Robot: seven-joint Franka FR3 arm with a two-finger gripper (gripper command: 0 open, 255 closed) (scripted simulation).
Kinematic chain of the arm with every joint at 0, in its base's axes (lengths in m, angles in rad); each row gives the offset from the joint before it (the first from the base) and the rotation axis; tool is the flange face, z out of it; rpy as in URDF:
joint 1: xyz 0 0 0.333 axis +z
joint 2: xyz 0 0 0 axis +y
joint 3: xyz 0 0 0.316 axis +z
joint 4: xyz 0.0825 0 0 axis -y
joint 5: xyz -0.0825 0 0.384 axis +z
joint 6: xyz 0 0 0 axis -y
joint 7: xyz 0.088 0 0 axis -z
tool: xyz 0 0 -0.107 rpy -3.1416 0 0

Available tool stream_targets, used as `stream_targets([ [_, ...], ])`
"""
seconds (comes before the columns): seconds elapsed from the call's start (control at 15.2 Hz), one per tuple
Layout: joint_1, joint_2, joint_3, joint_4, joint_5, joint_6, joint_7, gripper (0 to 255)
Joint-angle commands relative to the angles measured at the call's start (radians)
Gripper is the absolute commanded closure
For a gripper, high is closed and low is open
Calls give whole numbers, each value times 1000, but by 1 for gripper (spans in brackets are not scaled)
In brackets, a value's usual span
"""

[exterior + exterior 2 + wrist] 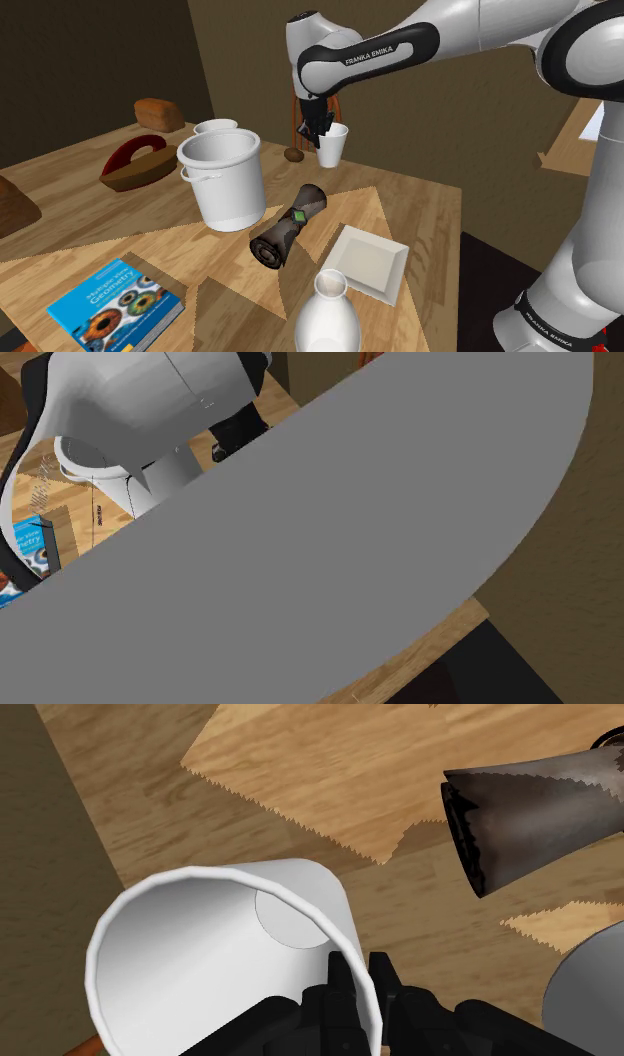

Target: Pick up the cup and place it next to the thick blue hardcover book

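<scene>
In the shoulder view I begin at the left. The blue book (115, 305) lies flat on the near corner of the wooden counter (420, 215), cover up. Further back there is a brown loaf (160, 113), and a red and brown object (135, 163) just before it. Next comes a big white pot (222, 178) with a smaller white vessel (215, 127) behind it. Right of the pot a dark pepper mill (290, 227) lies on its side, and a white bottle (327, 315) stands at the near edge.

The white cup (333, 150) is at the far side of the counter, well apart from the book. The black hand (322, 133) comes down on it from above. In the wrist view the hand (362, 969) is clamped on the cup (225, 954): one finger is inside the rim, the other outside, and the wall is between them. The cup looks tilted there, with its mouth toward the camera. I cannot tell if its base touches the counter.

Right of the pepper mill a white square plate (370, 262) lies flat.
</scene>
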Motion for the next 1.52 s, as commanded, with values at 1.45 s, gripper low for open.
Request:
stream_targets([
  [1.45,132,-9,71,125,-4,-177,158,255],
])
